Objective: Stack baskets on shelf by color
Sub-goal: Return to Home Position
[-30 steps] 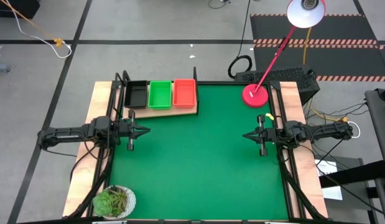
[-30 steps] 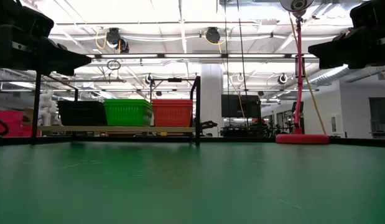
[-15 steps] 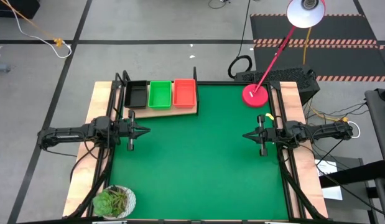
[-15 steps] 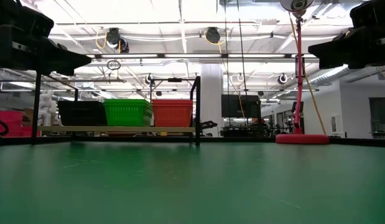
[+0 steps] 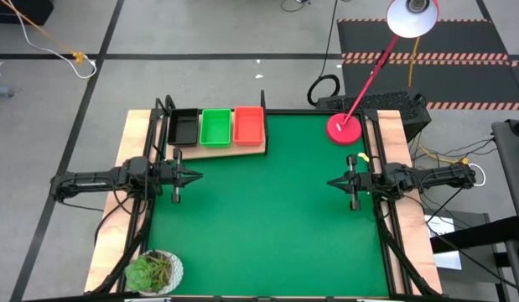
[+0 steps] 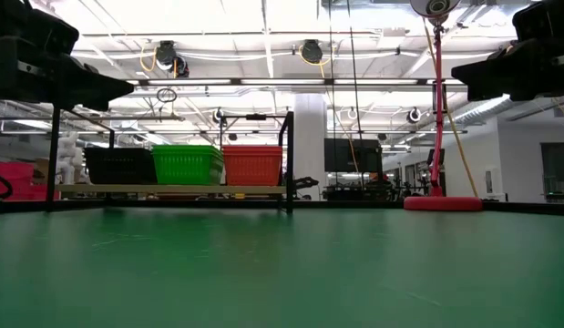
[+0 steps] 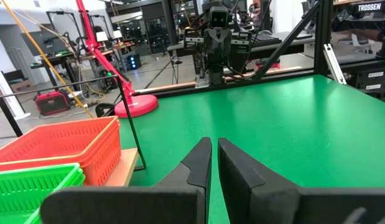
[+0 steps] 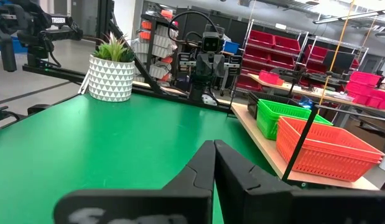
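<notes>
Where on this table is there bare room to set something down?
The green mat is bare between the left arm and right arm, down to the near edge. Crowded: the far-left shelf, full of black, green and orange baskets; the lamp base far right; the potted plant near left.

a robotics lab: racks of red bins (image 8: 274, 45), exposed ceiling (image 6: 218, 18) with strip lights, hazard-striped floor mat (image 5: 460, 38).

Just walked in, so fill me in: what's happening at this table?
Nothing is being handled. The black baskets, green baskets and red-orange baskets sit side by side on the shelf. The left pincer and right pincer hang shut and empty at opposite edges of the green mat.
</notes>
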